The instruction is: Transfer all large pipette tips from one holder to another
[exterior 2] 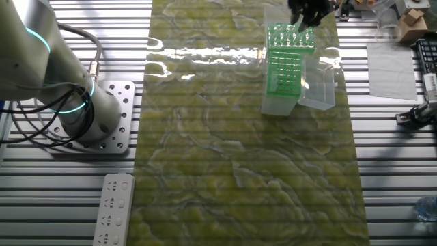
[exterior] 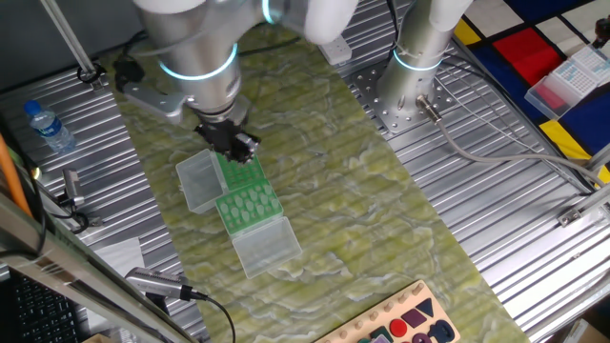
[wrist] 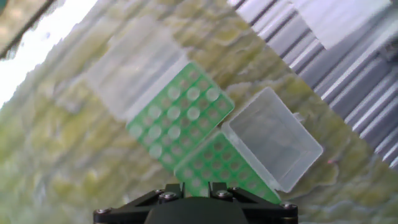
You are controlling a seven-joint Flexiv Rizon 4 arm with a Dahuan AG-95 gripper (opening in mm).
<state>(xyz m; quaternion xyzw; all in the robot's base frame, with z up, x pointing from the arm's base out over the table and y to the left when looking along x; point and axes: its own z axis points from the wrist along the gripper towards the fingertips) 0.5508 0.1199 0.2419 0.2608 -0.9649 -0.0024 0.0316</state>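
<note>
Two green racks lie end to end on the mat. The far rack [wrist: 180, 115] holds several large pipette tips [wrist: 193, 94], seen as pale round dots; it also shows in one fixed view [exterior: 238, 171] and the other fixed view [exterior 2: 290, 37]. The near rack [wrist: 221, 163] [exterior: 250, 205] [exterior 2: 282, 72] shows only dark holes. My gripper [wrist: 196, 185] hovers above the racks [exterior: 235, 143] [exterior 2: 305, 12]. Its jaws stand close together with a narrow gap. Whether a tip is between them does not show.
A clear lid hangs open beside each rack [wrist: 273, 146] [wrist: 134, 65] [exterior: 262, 243] [exterior: 198, 181]. A water bottle [exterior: 48, 129] stands at the left on the ribbed metal table [exterior: 477, 191]. A toy board [exterior: 400, 324] lies at the front edge of the mat. The arm's base [exterior 2: 82, 116] is bolted beside the mat.
</note>
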